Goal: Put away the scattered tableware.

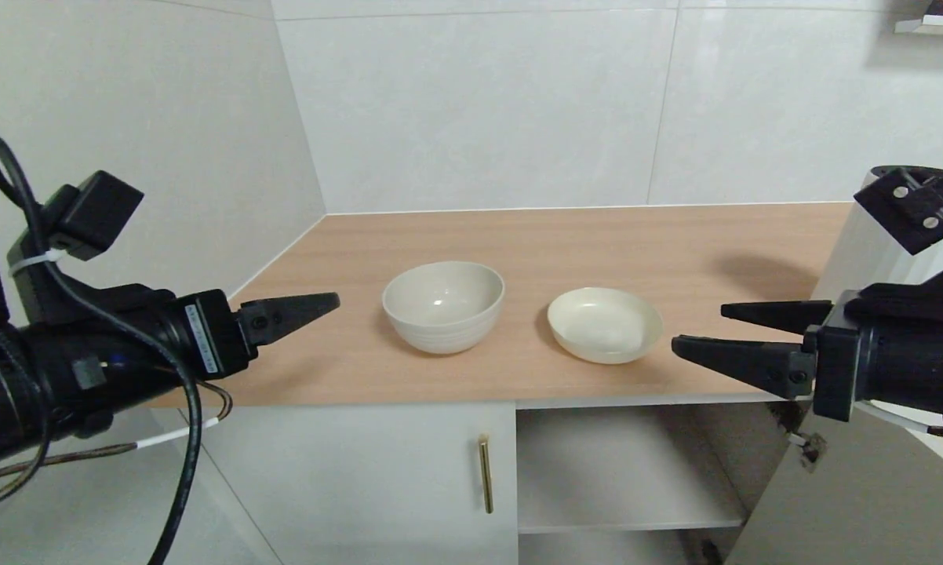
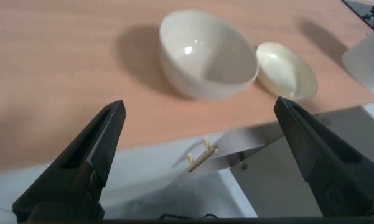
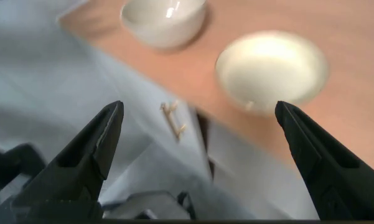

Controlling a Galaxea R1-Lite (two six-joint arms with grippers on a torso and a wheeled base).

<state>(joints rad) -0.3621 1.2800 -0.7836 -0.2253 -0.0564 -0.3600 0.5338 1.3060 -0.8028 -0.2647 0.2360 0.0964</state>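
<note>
— Sitting upright on the wooden counter (image 1: 675, 235), side by side but apart: deep bowl (image 1: 443, 306) toward the left, shallow dish (image 1: 605, 324) toward the right, both near the front edge, rims up.

— Round, so no long axis to line up with?

— None. Only rim and wall to pinch. Dish wall low and flared, bowl wall taller and steeper.

— Which pincer nearer which?

— Left gripper (image 1: 314, 304) hovering off the counter's left front corner, fingers spread wide, holding nothing, pointing rightward at the deep bowl. Right gripper (image 1: 699, 328) off the right front, likewise spread and holding nothing, tips aimed leftward at the shallow dish, near its right rim, not touching.

— So dish for the right, bowl for the left?

— Probably. Right tips near the dish; left tips somewhat farther from the bowl.

— And where to stow?

— Likely the open cupboard compartment (image 1: 620, 471) under the counter, directly below the dish, beside a shut door with a brass handle (image 1: 485, 473).

— Risk?

— Coming in roughly level with the rim, so probably needing a tilt to get one finger inside and one outside; otherwise merely shoving the dish along the wood.
</note>
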